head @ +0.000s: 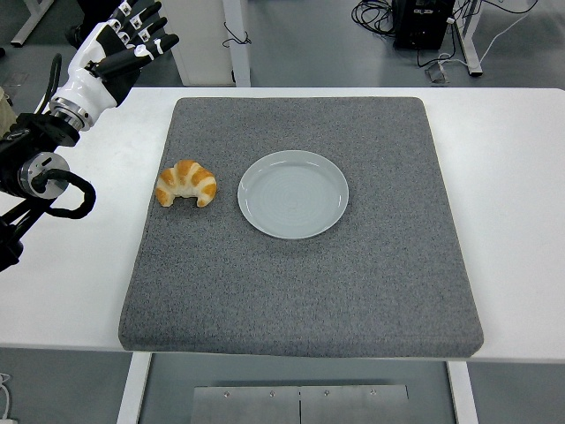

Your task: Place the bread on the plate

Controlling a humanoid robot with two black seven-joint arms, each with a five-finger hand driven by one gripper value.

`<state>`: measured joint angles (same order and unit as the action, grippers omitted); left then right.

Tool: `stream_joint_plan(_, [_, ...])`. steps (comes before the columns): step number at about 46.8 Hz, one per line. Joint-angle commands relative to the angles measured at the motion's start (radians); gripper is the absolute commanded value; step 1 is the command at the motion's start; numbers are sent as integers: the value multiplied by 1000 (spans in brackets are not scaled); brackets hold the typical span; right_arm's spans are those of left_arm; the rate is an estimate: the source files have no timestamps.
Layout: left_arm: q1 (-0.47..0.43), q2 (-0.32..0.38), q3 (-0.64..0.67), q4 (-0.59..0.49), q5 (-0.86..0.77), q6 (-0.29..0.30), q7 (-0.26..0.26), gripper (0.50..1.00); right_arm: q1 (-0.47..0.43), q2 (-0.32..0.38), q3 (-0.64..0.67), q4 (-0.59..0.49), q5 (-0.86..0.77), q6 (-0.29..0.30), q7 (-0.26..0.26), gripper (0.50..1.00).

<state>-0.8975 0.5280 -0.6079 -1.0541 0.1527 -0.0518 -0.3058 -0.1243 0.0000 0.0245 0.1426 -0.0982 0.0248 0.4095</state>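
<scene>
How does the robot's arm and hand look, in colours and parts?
Only the left arm shows. It is black, with a round silver joint and a black cable looping beside it. The left hand has a white shell over the wrist and back, and black fingers with small white marks near the tips.
</scene>
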Motion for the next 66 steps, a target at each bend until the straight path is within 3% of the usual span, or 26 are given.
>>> stream_joint_plan(1, [2, 21, 0, -36, 7, 15, 11, 978, 0, 0, 0, 0, 0, 0, 0, 1000])
stream_joint_plan(27, [37, 202, 13, -244, 85, 15, 22, 978, 0, 0, 0, 0, 0, 0, 0, 1000])
stream_joint_plan(37, [72, 253, 11, -300, 198, 27, 20, 978, 0, 0, 0, 0, 0, 0, 0, 1000])
stream_joint_plan(49, [126, 264, 40, -343, 488, 133, 20, 978, 0, 0, 0, 0, 0, 0, 0, 1000])
stream_joint_plan(62, [134, 294, 169, -369, 591, 202, 24, 978, 0, 0, 0, 0, 0, 0, 0, 1000])
stream_joint_plan(66, [129, 293, 206, -368, 631, 227, 65, 978, 0, 0, 0, 0, 0, 0, 0, 1000])
